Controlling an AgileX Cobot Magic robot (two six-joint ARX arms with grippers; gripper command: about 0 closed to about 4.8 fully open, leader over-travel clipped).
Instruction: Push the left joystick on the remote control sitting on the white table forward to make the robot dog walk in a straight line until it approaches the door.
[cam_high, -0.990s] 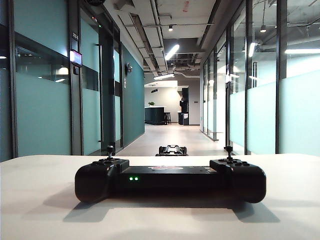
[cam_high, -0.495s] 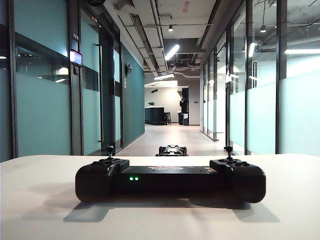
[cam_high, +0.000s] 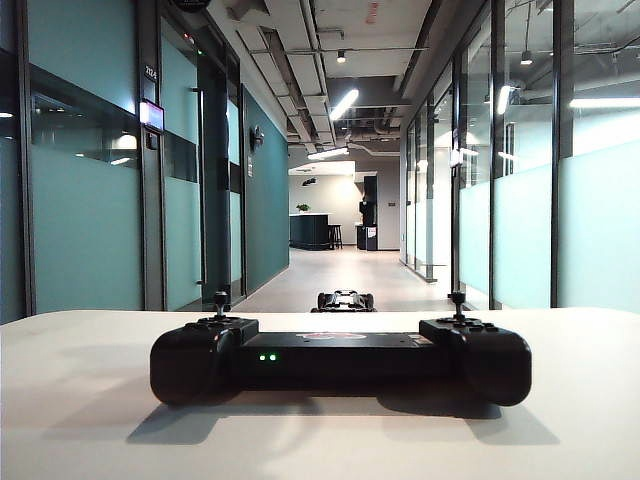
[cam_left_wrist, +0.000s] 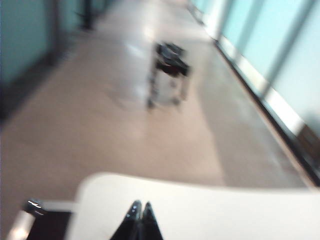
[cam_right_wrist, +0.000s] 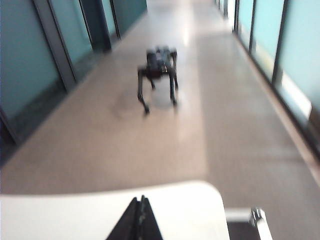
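Note:
The black remote control (cam_high: 340, 360) lies across the white table (cam_high: 80, 420), two green lights lit on its front. Its left joystick (cam_high: 220, 303) stands upright, as does the matching right stick (cam_high: 457, 303). Beyond the table's far edge the robot dog (cam_high: 345, 300) stands on the corridor floor. Neither arm shows in the exterior view. In the left wrist view my left gripper (cam_left_wrist: 140, 206) is shut and empty over the table (cam_left_wrist: 225, 215), the robot dog (cam_left_wrist: 170, 65) ahead. My right gripper (cam_right_wrist: 140, 200) is likewise shut over the table (cam_right_wrist: 60, 215), facing the dog (cam_right_wrist: 159, 70).
A long corridor runs away from the table, with teal glass walls and dark door frames (cam_high: 215, 170) on the left and frosted glass panels (cam_high: 520, 230) on the right. A counter (cam_high: 310, 230) stands at its far end. Which door is meant I cannot tell.
Shadows on the table around the remote control have shifted slightly. The control, its sticks and the robot dog stand where they were.

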